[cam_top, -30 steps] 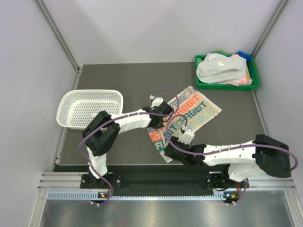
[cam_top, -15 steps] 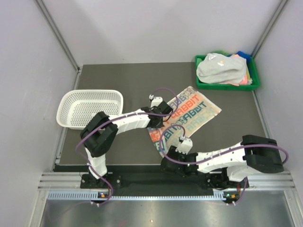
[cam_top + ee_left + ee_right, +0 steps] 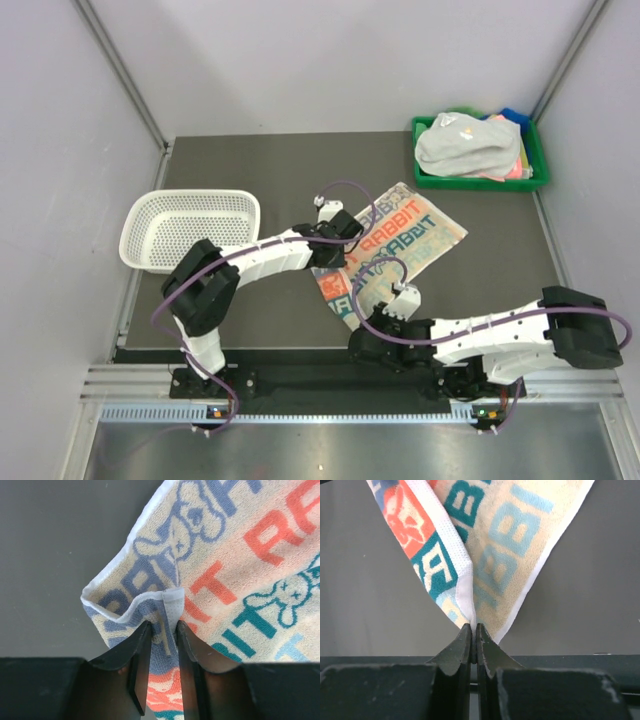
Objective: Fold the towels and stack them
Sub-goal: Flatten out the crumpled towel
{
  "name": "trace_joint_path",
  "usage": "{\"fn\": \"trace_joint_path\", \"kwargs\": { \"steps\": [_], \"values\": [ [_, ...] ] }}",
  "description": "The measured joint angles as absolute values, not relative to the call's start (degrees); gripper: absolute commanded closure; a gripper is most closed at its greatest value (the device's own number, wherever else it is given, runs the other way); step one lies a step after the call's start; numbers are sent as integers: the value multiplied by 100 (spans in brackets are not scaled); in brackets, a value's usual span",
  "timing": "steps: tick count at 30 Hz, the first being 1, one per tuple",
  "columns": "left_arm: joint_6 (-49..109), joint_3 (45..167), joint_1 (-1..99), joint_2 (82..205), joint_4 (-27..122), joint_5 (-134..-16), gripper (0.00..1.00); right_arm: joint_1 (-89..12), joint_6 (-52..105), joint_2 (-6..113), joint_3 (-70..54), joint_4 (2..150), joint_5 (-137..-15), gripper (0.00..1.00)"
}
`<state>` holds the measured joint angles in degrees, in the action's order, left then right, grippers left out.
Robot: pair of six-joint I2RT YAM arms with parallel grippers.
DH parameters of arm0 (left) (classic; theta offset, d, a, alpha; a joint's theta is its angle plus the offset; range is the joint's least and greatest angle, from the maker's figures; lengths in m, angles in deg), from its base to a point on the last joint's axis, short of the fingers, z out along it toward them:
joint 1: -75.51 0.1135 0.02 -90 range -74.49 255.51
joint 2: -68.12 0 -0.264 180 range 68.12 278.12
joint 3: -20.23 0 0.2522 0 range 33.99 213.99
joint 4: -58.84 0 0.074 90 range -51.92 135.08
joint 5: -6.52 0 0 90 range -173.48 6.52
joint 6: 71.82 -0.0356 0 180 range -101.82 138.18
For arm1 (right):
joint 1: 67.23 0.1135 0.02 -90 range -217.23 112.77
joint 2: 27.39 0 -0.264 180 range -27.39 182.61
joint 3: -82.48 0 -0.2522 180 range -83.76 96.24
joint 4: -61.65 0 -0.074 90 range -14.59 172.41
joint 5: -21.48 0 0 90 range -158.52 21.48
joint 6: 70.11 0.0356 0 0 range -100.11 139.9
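Lettered towel (image 3: 405,240), spread flat and set cornerwise at the centre of the tabletop (image 3: 260,165), during the opening step of its first fold: both pincers are at the corners of its near-left edge.

At 9 o'clock stands the white perforated basket (image 3: 190,228), well apart from the towel.

The left arm (image 3: 270,255) rises from its base at 7 o'clock, elbow lifted, forearm running rightward, wrist bent down over the towel's 10 o'clock corner. The left pincer (image 3: 163,627) has its jaws narrowly parted astride a raised pleat of that corner; cloth fills the gap, but whether the jaws press on it cannot be told.

The right arm (image 3: 480,325) starts at 5 o'clock, its elbow thrown out to 4 o'clock, its forearm stretched low and leftward along the near edge of the tabletop. The right pincer (image 3: 474,627) is closed on the very tip of the lettered towel's 6 o'clock corner, the white hem running straight into the jaws.

At 1 o'clock the green tray (image 3: 478,184) holds the remaining towels, a grey-white towel (image 3: 460,145) on top, all as yet unfolded.

Judged next move: the left pincer needs a sure hold on its corner; then both corners should rise together, level with each other, and travel across toward the far-right edge at 2 o'clock, so that hem meets hem without dragging the cloth beneath.
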<state>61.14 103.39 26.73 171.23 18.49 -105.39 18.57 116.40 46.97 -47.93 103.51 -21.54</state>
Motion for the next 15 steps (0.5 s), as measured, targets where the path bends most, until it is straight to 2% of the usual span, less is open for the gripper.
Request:
{"fn": "trace_joint_path", "kwargs": {
  "steps": [8, 12, 15],
  "values": [
    [5988, 10790, 2713, 17220, 1766, -10542, 73, 1857, 11588, 4627, -4692, 10640, -2069, 100],
    [5966, 10860, 2717, 17333, 1753, -10542, 92, 1857, 11546, 4654, -4688, 10666, -2051, 100],
    [5957, 10857, 2717, 17394, 1713, -10542, 100, 1857, 11527, 4658, -4688, 10679, -2045, 100]
  ]
}}
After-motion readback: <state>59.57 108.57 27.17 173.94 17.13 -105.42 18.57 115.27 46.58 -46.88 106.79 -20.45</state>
